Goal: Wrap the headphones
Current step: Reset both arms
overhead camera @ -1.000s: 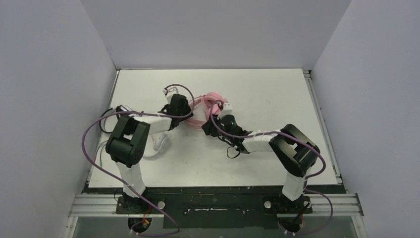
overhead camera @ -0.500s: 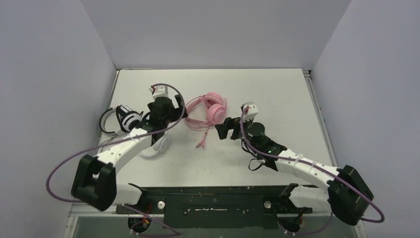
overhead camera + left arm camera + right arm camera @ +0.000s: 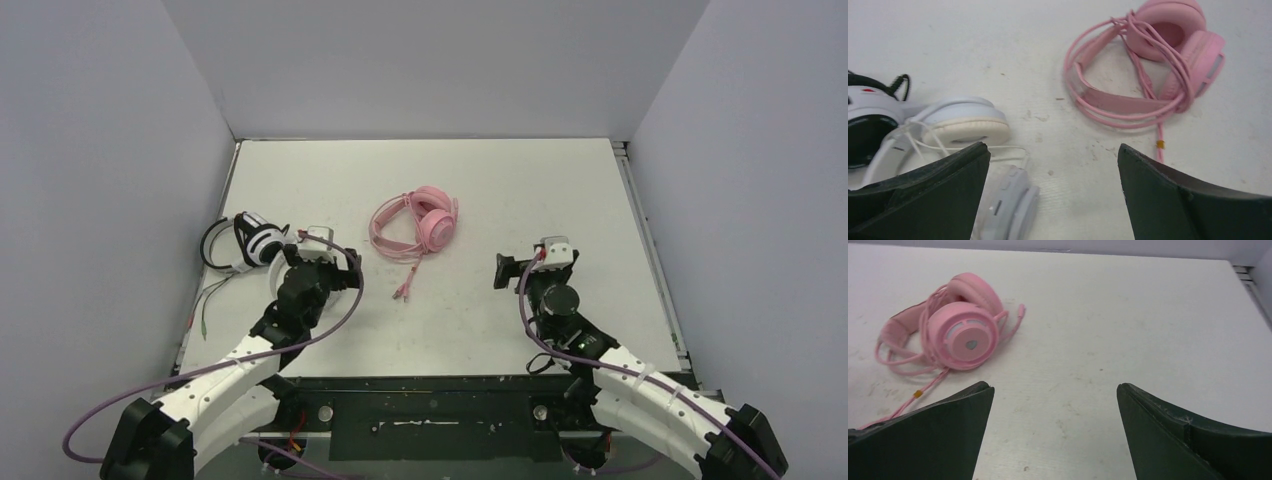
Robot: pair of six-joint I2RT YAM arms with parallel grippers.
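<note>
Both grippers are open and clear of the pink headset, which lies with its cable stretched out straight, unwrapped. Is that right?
Not quite. The left wrist view shows the pink headset with its cable looped around the headband and ear cups, only a short tail trailing. The left gripper and right gripper are indeed open and clear of it.
</note>
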